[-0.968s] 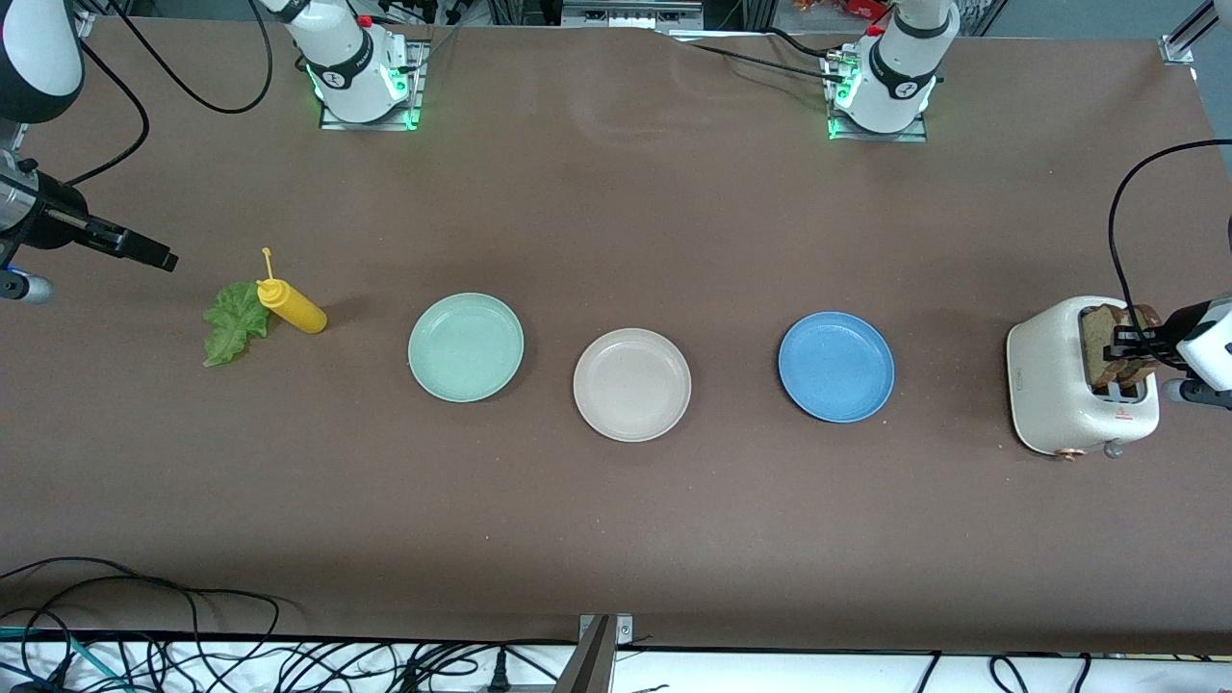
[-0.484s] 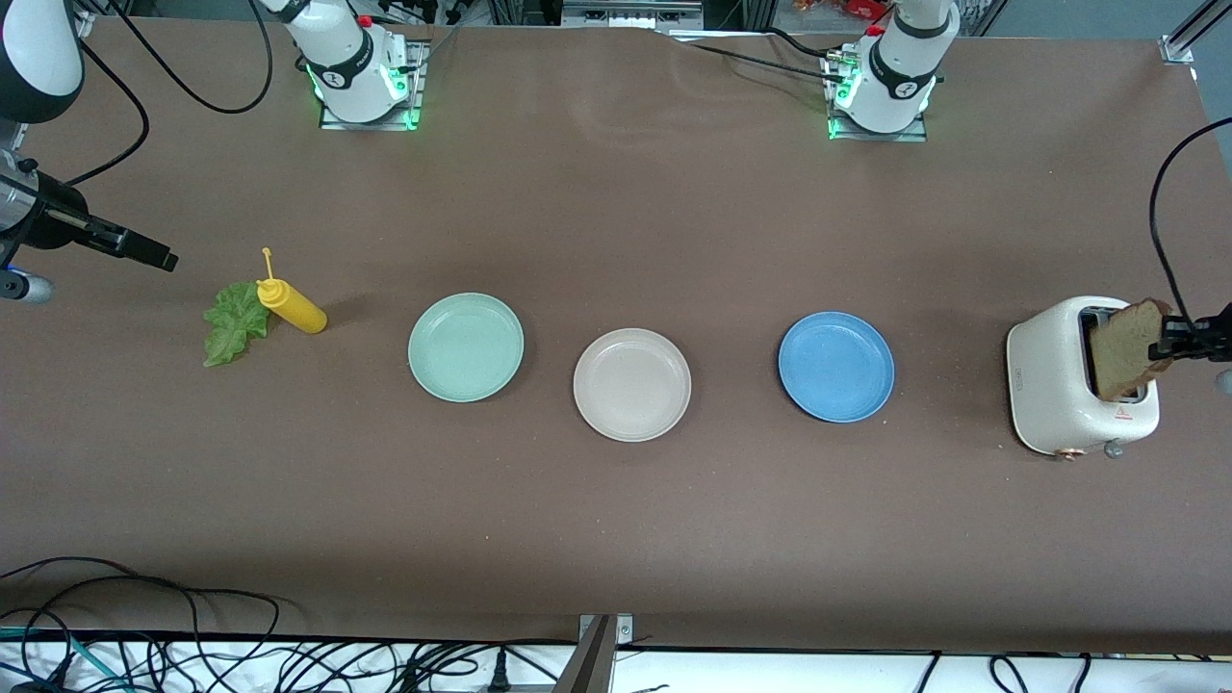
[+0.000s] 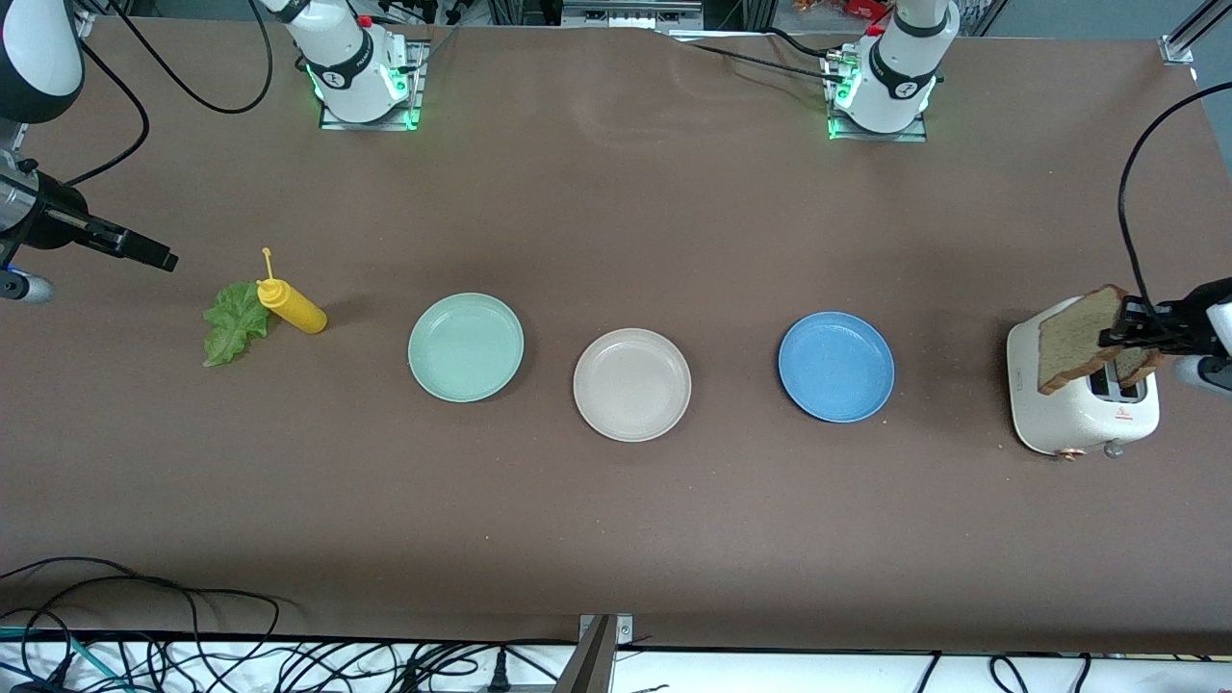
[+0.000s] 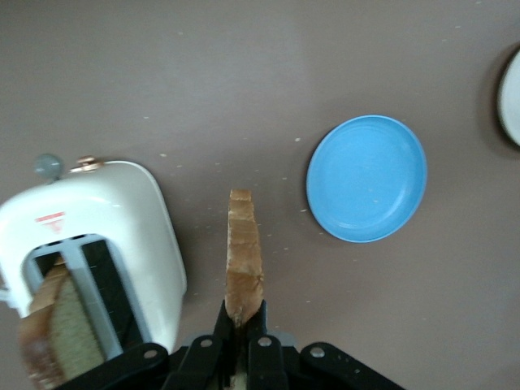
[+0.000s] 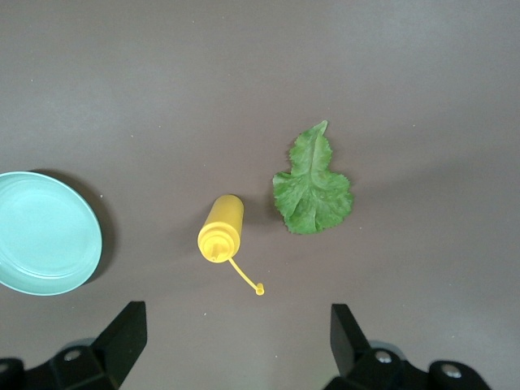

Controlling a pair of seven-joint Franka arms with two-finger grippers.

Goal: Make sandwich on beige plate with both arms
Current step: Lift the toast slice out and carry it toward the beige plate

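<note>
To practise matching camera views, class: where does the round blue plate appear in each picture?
Front view: round blue plate on the table, between the round beige plate and the white toaster.
Left wrist view: it lies to the right of the toaster.
Right wrist view: not in it.
Shared landmark: the toaster.

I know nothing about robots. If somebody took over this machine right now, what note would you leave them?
Left gripper: jaws shut on a bread slice, held over the toaster.
Right gripper: jaws open, waiting over the table at the right arm's end, above the yellow sauce bottle and lettuce leaf.
Second bread slice sits in the toaster.
Beige plate, between the mint green plate and blue plate, holds nothing.
Done: one slice pulled out.
Left: both slices and lettuce onto the beige plate.
</note>
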